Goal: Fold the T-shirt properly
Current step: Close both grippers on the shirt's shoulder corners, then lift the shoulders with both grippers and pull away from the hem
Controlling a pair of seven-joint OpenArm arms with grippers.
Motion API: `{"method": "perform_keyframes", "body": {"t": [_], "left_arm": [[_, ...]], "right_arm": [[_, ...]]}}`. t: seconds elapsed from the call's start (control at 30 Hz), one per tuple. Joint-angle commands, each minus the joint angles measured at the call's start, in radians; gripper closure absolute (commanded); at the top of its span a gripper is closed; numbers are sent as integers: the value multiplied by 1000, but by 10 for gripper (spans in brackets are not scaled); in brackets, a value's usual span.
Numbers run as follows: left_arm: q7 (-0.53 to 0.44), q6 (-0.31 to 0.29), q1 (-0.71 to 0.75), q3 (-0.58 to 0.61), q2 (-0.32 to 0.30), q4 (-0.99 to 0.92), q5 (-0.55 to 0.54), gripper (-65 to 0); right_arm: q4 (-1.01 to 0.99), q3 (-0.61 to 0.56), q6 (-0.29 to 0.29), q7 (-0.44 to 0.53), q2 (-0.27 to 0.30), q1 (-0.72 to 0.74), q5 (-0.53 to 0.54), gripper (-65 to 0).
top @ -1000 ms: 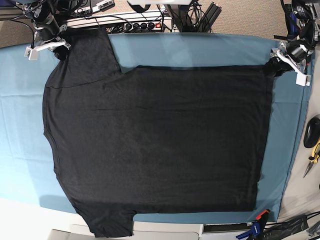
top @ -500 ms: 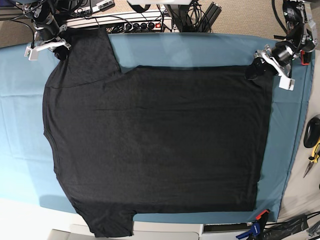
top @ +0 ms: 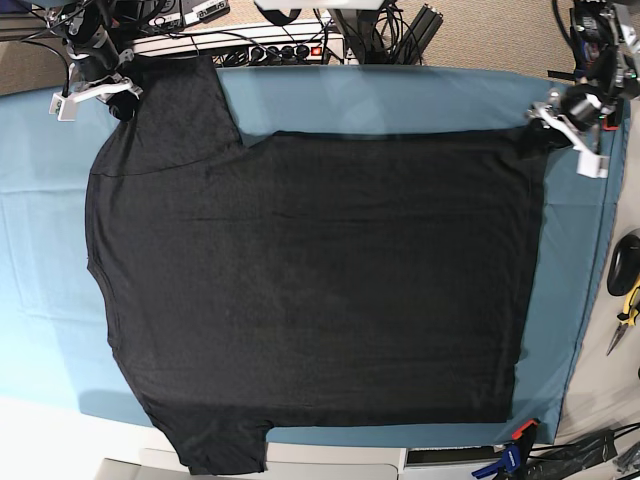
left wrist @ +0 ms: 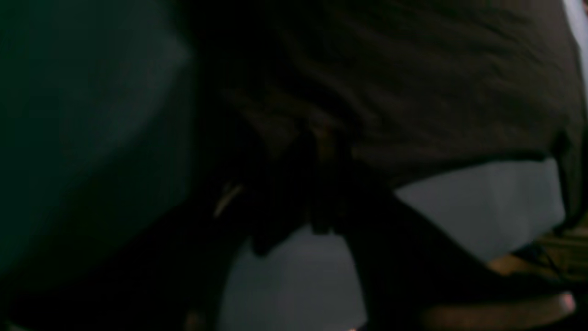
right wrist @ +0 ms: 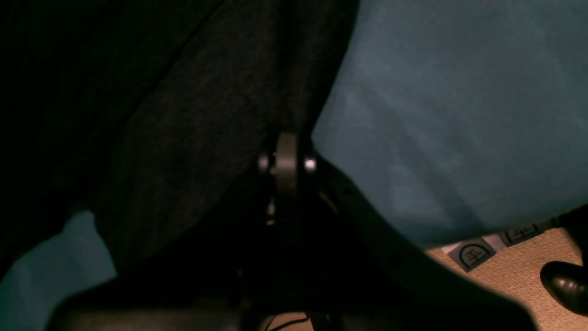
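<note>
Overhead, we see the T-shirt (top: 310,290) spread flat and plain side up across the teal table cloth (top: 400,100). Our right gripper (top: 122,103) reaches low over the shirt's far sleeve corner, clenched on the sleeve fabric. Our left gripper (top: 537,138) angles down at the shirt's far hem corner; we cannot tell whether it grips.
</note>
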Motion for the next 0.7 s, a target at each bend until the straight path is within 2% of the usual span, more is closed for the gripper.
{"method": "perform_keyframes", "body": {"t": [0.0,0.03,0.07,0.17,0.37,0.67], "left_arm": [[-2,-6,1,-7,-24,10,-8,-58],[-2,-8,1,-7,-27,10,-8,0],[-2,-8,1,-7,-27,10,-8,0],[-2,-8,2,-5,-24,10,-7,0],[29,19,5,-5,-25,10,-14,0],[79,7,155,-38,-48,92,-151,0]], "right_arm": [[11,2,3,0,6,-8,-2,0],[11,2,4,1,6,-8,-2,0],[11,2,12,2,6,-8,-2,0],[11,2,83,5,6,-8,-2,0],[11,3,109,-13,11,-10,-2,0],[99,23,111,-47,119,-152,27,0]]}}
